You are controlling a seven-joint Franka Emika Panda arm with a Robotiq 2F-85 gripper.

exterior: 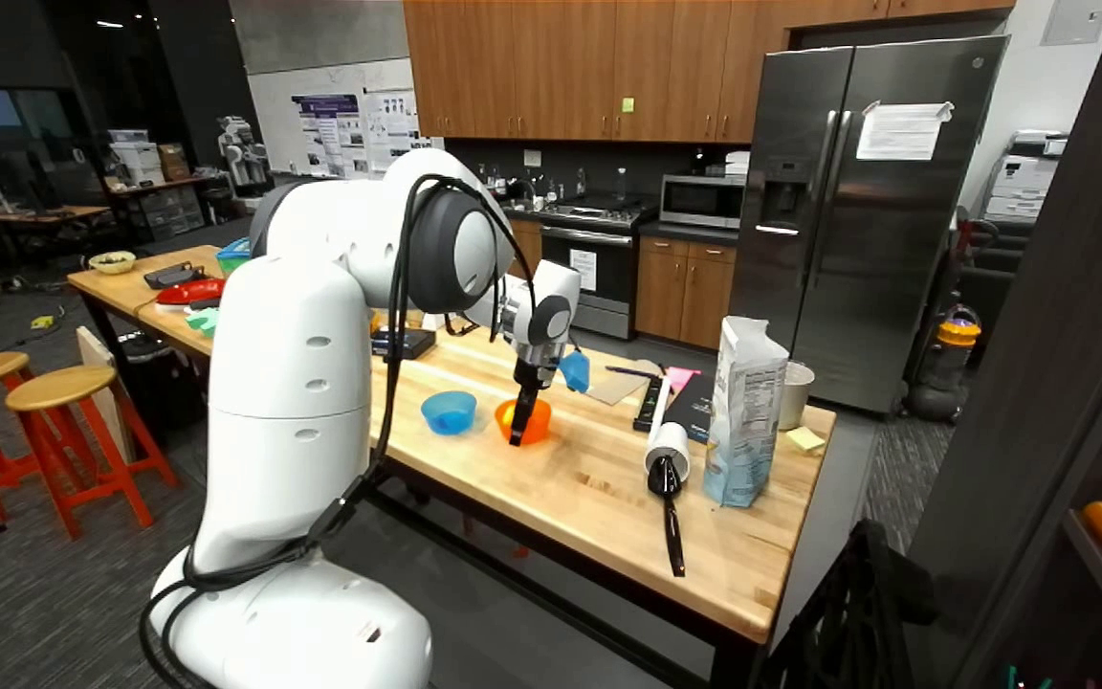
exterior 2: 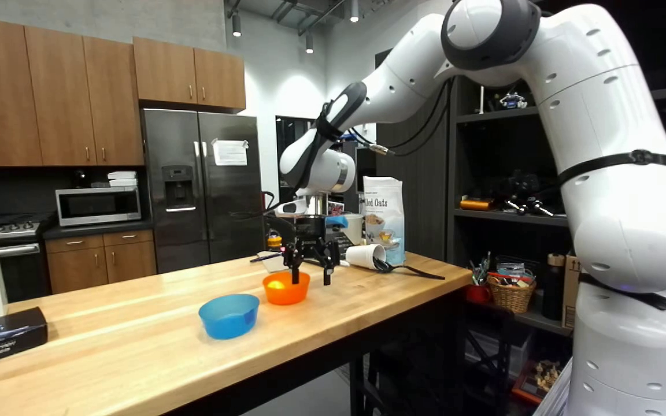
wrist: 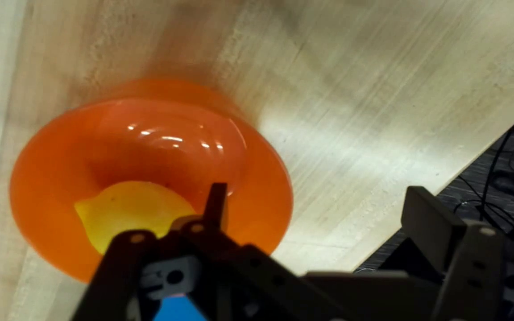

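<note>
Claw overhangs orange bowl, blue bowl near, sideways cup farther

A lemon is contained in a bowl; a second bowl is set beside it, toward the robot-side edge of the tabletop. Near the end edge, a bag is stood beside a tipped cup, a spoon laid at its mouth.

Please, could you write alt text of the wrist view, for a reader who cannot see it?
An open gripper stands at an orange bowl holding a yellow lemon-like object; one finger overlaps the bowl, the other stands outside its rim. The bowl sits on a wooden table, with dark floor at right.
</note>
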